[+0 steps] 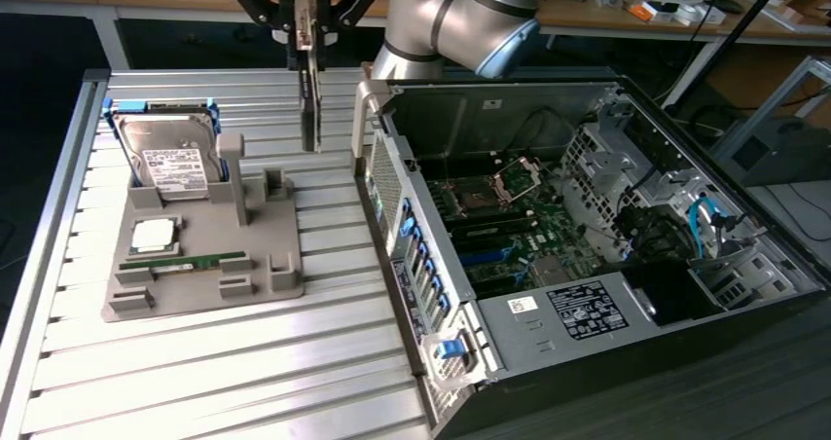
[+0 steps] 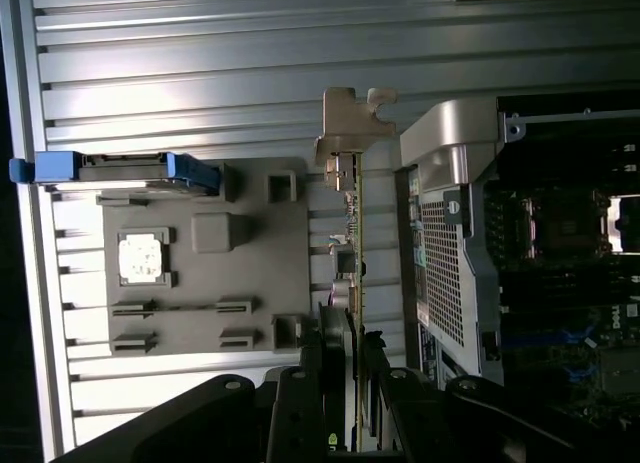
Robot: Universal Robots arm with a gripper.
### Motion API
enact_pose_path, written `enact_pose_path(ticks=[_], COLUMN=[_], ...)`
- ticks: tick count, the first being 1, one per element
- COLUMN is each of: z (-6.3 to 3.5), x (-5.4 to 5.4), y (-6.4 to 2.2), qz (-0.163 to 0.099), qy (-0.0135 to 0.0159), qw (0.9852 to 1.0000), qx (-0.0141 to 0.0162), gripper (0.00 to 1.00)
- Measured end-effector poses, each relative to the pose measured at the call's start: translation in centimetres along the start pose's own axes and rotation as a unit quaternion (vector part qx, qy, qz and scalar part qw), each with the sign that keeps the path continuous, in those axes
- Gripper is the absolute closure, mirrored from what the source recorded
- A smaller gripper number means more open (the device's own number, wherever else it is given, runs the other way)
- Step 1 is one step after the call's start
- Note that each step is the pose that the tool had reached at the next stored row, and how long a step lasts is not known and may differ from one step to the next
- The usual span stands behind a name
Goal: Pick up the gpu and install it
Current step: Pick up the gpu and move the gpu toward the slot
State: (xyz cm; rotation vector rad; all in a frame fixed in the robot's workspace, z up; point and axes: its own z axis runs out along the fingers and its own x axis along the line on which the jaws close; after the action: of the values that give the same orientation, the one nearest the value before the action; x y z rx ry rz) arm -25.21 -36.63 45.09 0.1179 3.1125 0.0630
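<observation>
Item count from my remote station: seven kinds of thing, one of each.
I count one gpu (image 1: pixel 310 104), one gripper (image 1: pixel 307 39), one hard drive (image 1: pixel 173 163), one processor chip (image 1: pixel 154 234), one memory stick (image 1: pixel 183 262), one grey holder tray (image 1: pixel 267 265) and one open computer case (image 1: pixel 546 335). Three of these parts sit on the tray.

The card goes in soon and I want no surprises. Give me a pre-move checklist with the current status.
1. gpu clamped in the tool: ok.
2. gpu hangs upright, not tilted: ok.
3. gpu clear of the grey fixture: ok.
4. gpu clear of the computer case wall: ok.
5. Case side open, motherboard exposed: ok.
6. Target slot free: cannot tell.
</observation>
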Motion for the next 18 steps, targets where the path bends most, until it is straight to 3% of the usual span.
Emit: enact_pose_path(ticks=[18], z=[0.03], x=[-1.3], y=[0.05], qz=[0.000], qy=[0.0000], qw=[1.0000], qx=[0.0000], gripper=[0.73])
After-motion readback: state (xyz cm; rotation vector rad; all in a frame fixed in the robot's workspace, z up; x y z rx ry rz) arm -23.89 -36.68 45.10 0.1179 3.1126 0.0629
